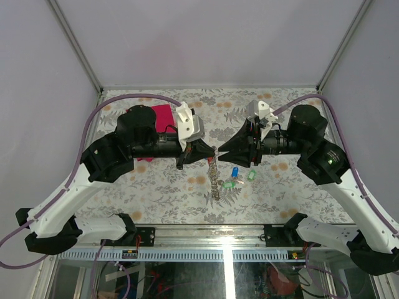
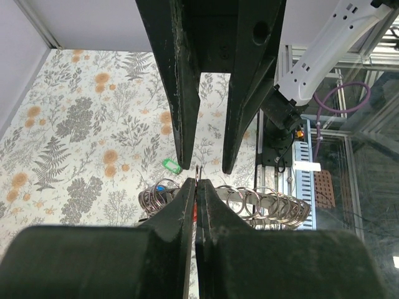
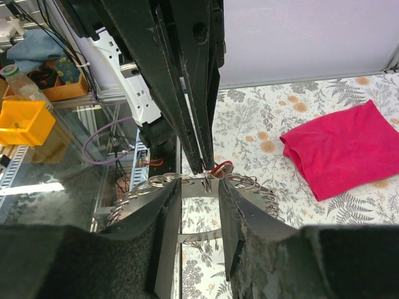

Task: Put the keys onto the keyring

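The keyring [image 1: 214,177], a large grey ring edged with small wire loops, stands on edge between the two grippers. It also shows in the left wrist view [image 2: 262,202] and the right wrist view [image 3: 149,185]. My left gripper [image 1: 208,152] is shut at the ring's top; a red key tag [image 3: 219,167] and a small wire loop [image 2: 198,172] show at its tips [image 2: 196,187]. My right gripper [image 1: 220,149] is open, its fingers [image 3: 167,208] just short of the ring. A blue key [image 1: 235,172] and green keys [image 1: 252,175] lie on the table.
A magenta cloth [image 3: 341,149] lies on the floral table behind the left arm, and shows in the top view [image 1: 163,118]. Another green key [image 1: 228,184] lies beside the keyring's lower end. The table's front rail [image 1: 206,233] runs just below it.
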You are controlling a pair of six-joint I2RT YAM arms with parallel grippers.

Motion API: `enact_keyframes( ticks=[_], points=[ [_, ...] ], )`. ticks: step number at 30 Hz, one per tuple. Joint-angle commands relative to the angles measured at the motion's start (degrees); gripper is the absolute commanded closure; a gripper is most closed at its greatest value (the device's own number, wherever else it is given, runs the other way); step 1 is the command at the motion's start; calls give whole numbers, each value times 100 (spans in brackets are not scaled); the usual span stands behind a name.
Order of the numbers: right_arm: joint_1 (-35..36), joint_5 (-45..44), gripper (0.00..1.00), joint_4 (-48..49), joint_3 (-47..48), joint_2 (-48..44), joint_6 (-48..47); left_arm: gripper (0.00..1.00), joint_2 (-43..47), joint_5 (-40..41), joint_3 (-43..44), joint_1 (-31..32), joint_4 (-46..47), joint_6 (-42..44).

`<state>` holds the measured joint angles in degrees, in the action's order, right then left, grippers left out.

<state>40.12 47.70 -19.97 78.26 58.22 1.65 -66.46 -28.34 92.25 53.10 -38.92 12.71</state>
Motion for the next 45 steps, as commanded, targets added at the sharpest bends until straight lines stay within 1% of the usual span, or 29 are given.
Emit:
enact_keyframes(
  ticks=[1,9,13,23,24,25,26,27,28,31,33,35,39,42,44,45],
  points=[
    [11,191,64,-231,358,115,-172,100,-37,-155,312,16,-63,225],
    [14,231,70,-170,334,214,-106,100,-99,-168,340,37,-105,262],
    [12,222,75,-126,292,264,-81,100,-100,-165,349,35,-107,275],
    [13,196,76,-199,212,355,-147,100,-99,-149,333,43,-103,302],
    [14,196,79,-205,214,363,-152,100,-88,-146,330,47,-99,309],
    [12,196,87,-221,220,370,-164,100,-87,-138,327,46,-104,311],
    [13,190,92,-241,231,379,-176,100,-79,-137,328,47,-107,313],
    [14,183,94,-263,238,375,-193,100,-77,-127,322,45,-106,314],
    [14,172,95,-282,244,379,-211,100,-71,-118,320,43,-107,312],
    [14,120,94,-308,220,372,-243,100,-62,-87,331,42,-107,312],
    [14,102,80,-282,193,345,-239,100,-57,-91,329,45,-102,311],
    [14,98,75,-265,162,328,-217,100,-48,-92,334,49,-106,311],
    [10,40,75,-263,129,313,-216,100,-46,-92,342,49,-103,305],
    [14,37,80,-269,121,313,-210,100,-45,-92,349,47,-102,295],
    [13,23,81,-263,119,320,-201,100,-54,-95,354,40,-107,297],
    [14,6,79,-270,119,322,-205,100,-60,-96,364,47,-103,295]
  ],
)
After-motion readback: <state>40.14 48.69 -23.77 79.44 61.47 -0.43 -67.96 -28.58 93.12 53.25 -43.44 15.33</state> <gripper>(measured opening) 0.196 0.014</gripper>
